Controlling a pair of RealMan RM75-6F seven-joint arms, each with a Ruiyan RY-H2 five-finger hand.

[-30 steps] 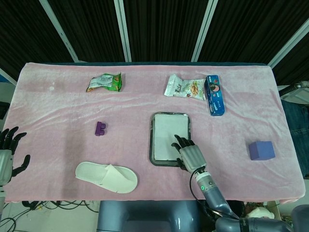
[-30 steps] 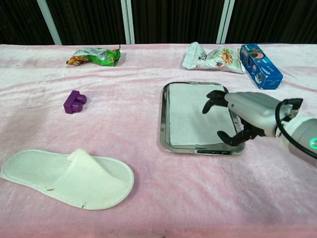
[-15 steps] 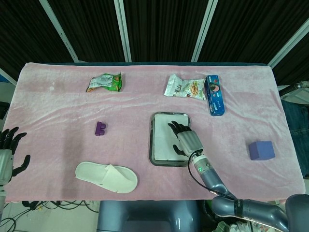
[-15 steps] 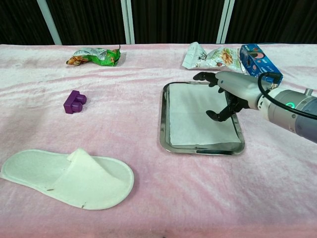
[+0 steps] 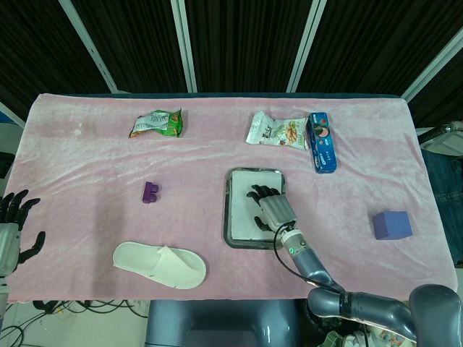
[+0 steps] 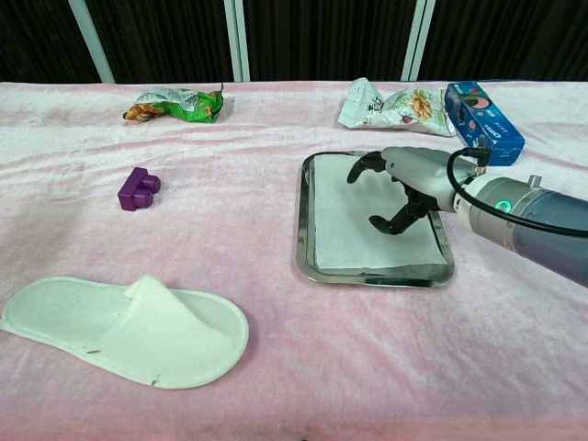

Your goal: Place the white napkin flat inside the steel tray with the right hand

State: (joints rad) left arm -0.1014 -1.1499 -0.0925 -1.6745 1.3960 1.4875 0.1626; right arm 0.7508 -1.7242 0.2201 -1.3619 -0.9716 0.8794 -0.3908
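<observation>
The white napkin (image 5: 244, 201) (image 6: 342, 220) lies flat inside the steel tray (image 5: 226, 211) (image 6: 300, 230) at the middle of the table. My right hand (image 5: 273, 207) (image 6: 405, 177) hovers low over the right half of the napkin, palm down. Its fingers are arched and apart, with tips near the cloth and nothing held; contact with the cloth cannot be told. My left hand (image 5: 11, 228) shows only in the head view, at the far left beside the table's edge, with fingers spread and empty.
A white slipper (image 5: 160, 265) (image 6: 129, 327) lies front left, a purple block (image 5: 150, 191) (image 6: 138, 188) left of the tray. Snack bags (image 5: 157, 123) (image 5: 275, 131) and a blue box (image 5: 321, 141) (image 6: 483, 121) line the back. A purple cube (image 5: 392, 225) sits right.
My right hand moved from the tray's near right corner forward and leftward, over the napkin's middle. The napkin, tray and left hand stayed put.
</observation>
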